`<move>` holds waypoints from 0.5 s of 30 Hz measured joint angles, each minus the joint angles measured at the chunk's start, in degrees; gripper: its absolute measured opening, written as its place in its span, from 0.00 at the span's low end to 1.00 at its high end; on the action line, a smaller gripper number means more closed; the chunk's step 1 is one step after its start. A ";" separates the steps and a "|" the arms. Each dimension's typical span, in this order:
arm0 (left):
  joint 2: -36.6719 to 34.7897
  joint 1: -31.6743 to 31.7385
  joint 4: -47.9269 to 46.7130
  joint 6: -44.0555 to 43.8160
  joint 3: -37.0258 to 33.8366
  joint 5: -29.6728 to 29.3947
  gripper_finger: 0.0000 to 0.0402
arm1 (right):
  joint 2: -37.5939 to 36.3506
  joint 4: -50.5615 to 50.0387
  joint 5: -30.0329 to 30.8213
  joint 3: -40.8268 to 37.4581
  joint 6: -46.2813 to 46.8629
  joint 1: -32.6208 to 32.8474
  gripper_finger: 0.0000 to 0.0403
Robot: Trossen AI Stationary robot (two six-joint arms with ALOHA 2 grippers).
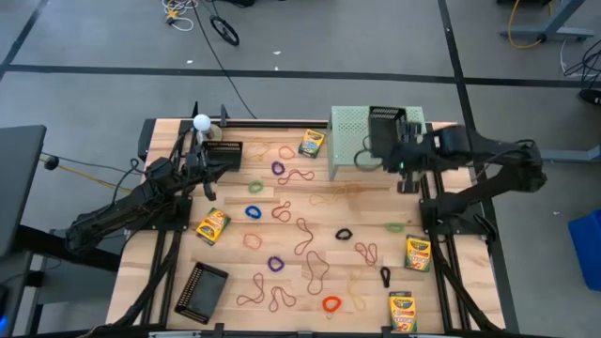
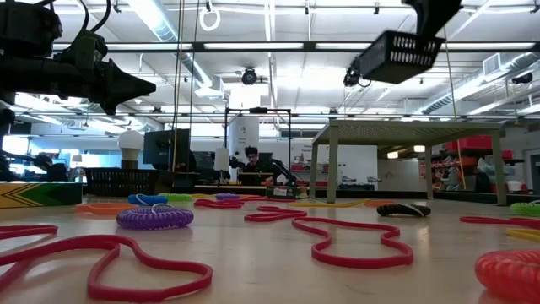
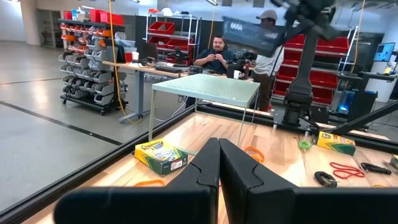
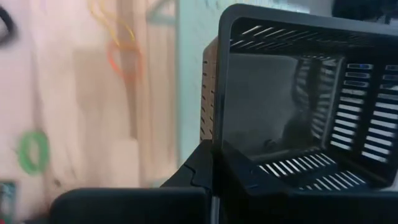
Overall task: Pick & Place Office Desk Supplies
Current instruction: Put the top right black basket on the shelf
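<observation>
R gripper point(image 1: 402, 160) was up over the pale green perforated stand point(image 1: 349, 141) at the far side of the table, fingers clamped on the wall of a black slotted basket point(image 1: 387, 125). Basket hung tilted in the air above the stand top; low view had it well clear of the table point(image 1: 366, 202). Its inside looked empty in the R wrist view.

L gripper point(image 1: 211, 158) hovered near the far-left corner, fingers pressed together, nothing in them. Close by: a white ball on a round base point(image 1: 201, 122) and a second black basket point(image 1: 222, 153). A third black basket point(image 1: 200, 291) stood upright at the near-left edge.

Supplies were all loose on the wood, none binned:
- rubber-band loops point(image 1: 302, 237) scattered mid-table
- small rings, e.g. purple point(image 1: 278, 168), blue point(image 1: 253, 212), orange point(image 1: 331, 303)
- crayon boxes: one by the stand point(image 1: 311, 143), one mid-left point(image 1: 212, 225), two near-right point(image 1: 418, 253)

Step, as I read it: container staging, i.e. R arm placing the basket on or by the stand, before any sorting proper. Prob very early in the job.

Next move calls for: level the basket, lower it until it sits flat, then release. Tilt is the risk; let go early and it could tip or slide off the stand. After that, either arm needs open jaws over a first item.
</observation>
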 joint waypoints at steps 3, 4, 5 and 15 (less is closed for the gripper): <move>0.00 0.00 0.00 0.00 -0.01 0.00 0.02 | -2.47 -0.10 -2.20 -3.22 -4.41 -5.61 0.03; 0.00 0.00 0.00 0.00 0.01 0.00 0.02 | -3.26 -0.08 -3.15 -4.63 -5.50 -7.36 0.03; 0.00 0.00 0.00 -0.02 0.00 0.00 0.02 | -3.99 -0.09 -4.03 -6.20 -6.50 -9.07 0.03; 0.00 0.00 0.00 0.00 0.00 0.00 0.02 | -11.62 2.11 -5.62 -18.93 -15.34 -22.26 0.03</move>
